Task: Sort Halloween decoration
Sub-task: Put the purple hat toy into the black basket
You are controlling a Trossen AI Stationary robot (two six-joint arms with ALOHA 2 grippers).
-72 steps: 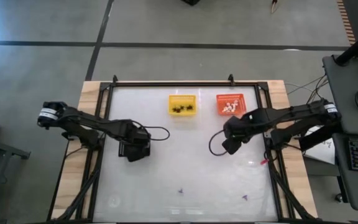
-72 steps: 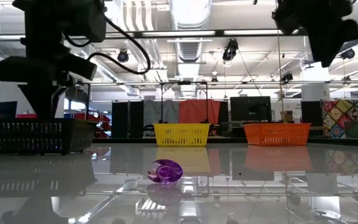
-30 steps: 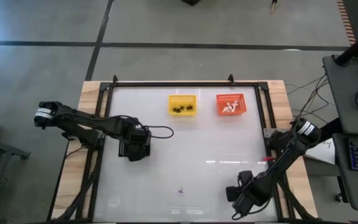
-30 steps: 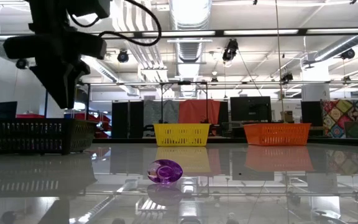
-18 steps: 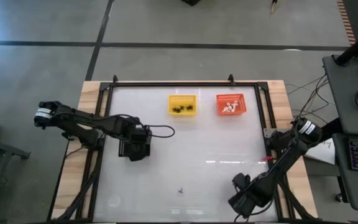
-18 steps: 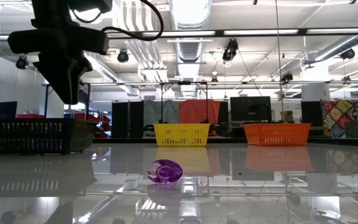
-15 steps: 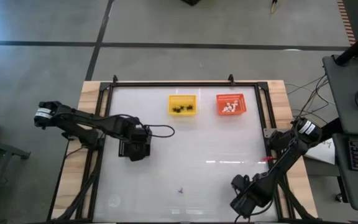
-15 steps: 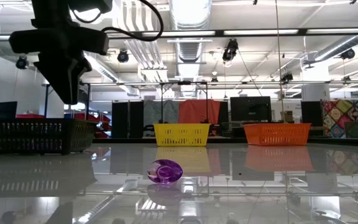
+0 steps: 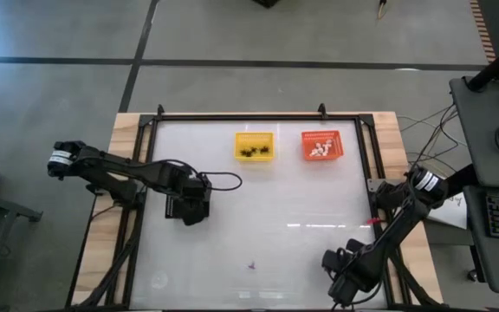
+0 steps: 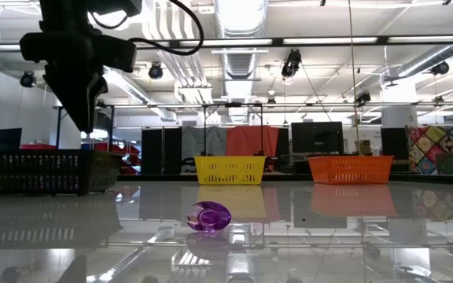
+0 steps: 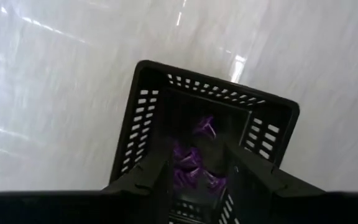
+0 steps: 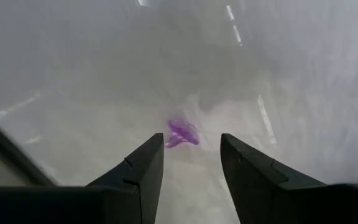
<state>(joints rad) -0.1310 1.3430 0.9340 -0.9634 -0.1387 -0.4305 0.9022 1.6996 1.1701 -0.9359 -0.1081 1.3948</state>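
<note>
A purple trinket (image 12: 180,134) lies on the table between the fingers of my open right gripper (image 12: 192,140), which points down at the near right of the table (image 9: 345,277). It touches neither finger. A second purple trinket (image 9: 252,266) (image 10: 209,216) lies near the middle of the near edge. My left gripper (image 11: 197,177) (image 9: 194,208) hovers open above the black basket (image 11: 204,124) (image 10: 46,171). Several purple trinkets (image 11: 191,168) lie inside that basket.
The yellow basket (image 9: 255,146) holds black trinkets. The orange basket (image 9: 321,145) holds white ones. Both stand at the far side of the table. The glossy white top between the baskets and the near edge is mostly bare. A raised black frame (image 9: 258,116) borders the table.
More than two seconds ago my right gripper stood near the orange basket. It has swung to the near right of the table, over a purple trinket, and has hardly shifted in the last second. My left gripper has stayed above the black basket.
</note>
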